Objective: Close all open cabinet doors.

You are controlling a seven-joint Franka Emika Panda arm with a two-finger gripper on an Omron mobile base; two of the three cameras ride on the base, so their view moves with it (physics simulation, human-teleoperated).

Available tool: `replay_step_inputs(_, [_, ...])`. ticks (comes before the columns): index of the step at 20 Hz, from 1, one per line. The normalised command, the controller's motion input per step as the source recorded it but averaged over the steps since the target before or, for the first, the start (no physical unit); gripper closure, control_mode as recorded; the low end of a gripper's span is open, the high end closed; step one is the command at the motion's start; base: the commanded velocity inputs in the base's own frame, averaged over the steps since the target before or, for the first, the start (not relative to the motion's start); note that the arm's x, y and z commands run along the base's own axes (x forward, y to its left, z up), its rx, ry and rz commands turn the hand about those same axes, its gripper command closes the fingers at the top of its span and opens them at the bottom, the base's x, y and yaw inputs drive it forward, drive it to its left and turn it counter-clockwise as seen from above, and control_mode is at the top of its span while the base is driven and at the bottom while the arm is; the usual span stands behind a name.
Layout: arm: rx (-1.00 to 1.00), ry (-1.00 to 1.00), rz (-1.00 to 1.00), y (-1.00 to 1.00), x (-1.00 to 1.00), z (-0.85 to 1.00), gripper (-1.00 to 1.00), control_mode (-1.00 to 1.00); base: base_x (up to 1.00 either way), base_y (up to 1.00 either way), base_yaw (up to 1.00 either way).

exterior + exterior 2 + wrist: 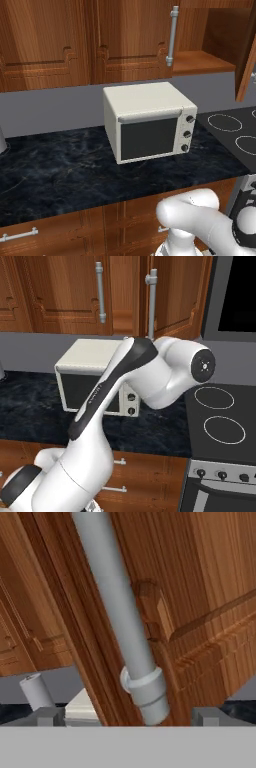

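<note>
Gripper (128, 716) spread wide, holding nothing — its two tips flank the lower end of the silver bar handle (117, 607) on the open cabinet door (200, 587), apart from it. Below stand a white toaster oven (149, 120) on the dark counter (60, 170) and a stovetop (220, 416) beside it — the open door swings above that stovetop.

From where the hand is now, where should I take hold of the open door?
Grip the open door by its bar handle, just above the lower mount, pincer coming straight on: the bar already lies between the open fingertips.
</note>
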Motion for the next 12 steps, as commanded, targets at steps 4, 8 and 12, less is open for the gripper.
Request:
replay_step_inputs(4, [0.00, 0.00, 0.08, -0.07, 0.47, 0.00, -1.00, -1.00, 0.00, 0.00, 0.00])
replay_step_inputs(8, [0.00, 0.00, 0.02, 0.01, 0.60, 0.00, -1.00, -1.00, 0.00, 0.00, 0.00])
replay_step_inputs(12, [0.00, 0.00, 0.00, 0.13, 0.66, 0.00, -1.00, -1.00, 0.00, 0.00, 0.00])
